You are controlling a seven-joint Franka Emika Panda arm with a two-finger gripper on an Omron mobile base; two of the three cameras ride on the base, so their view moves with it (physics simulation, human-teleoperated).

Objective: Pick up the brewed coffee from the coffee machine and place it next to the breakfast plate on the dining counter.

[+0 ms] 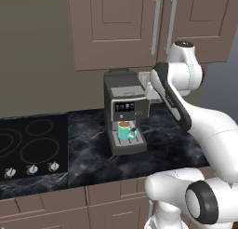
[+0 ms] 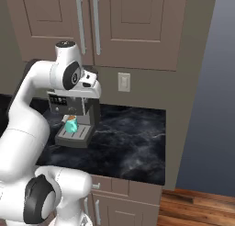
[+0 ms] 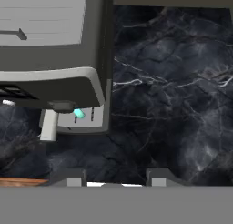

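A small teal-green mug of brewed coffee (image 1: 124,130) sits on the drip tray of the grey and black coffee machine (image 1: 123,112), under its spout, with its handle turned toward the robot's right. The machine stands on a black marble worktop (image 1: 167,139) veined in white, beside a built-in cooktop (image 1: 28,146) with 3 knobs along its front edge, below brown wall cabinets (image 1: 139,23) with long metal handles. The white arm reaches up and over the worktop, its hand hanging just beside the machine's upper right side, well above the mug. From the hand camera, the gripper (image 3: 113,177) looks straight down on the marble next to the machine, its 2 fingertips (image 3: 75,177) standing apart with nothing between them. A sliver of the teal mug shows below the machine's front edge there. A light switch plate (image 2: 123,81) sits on the wall behind the worktop.
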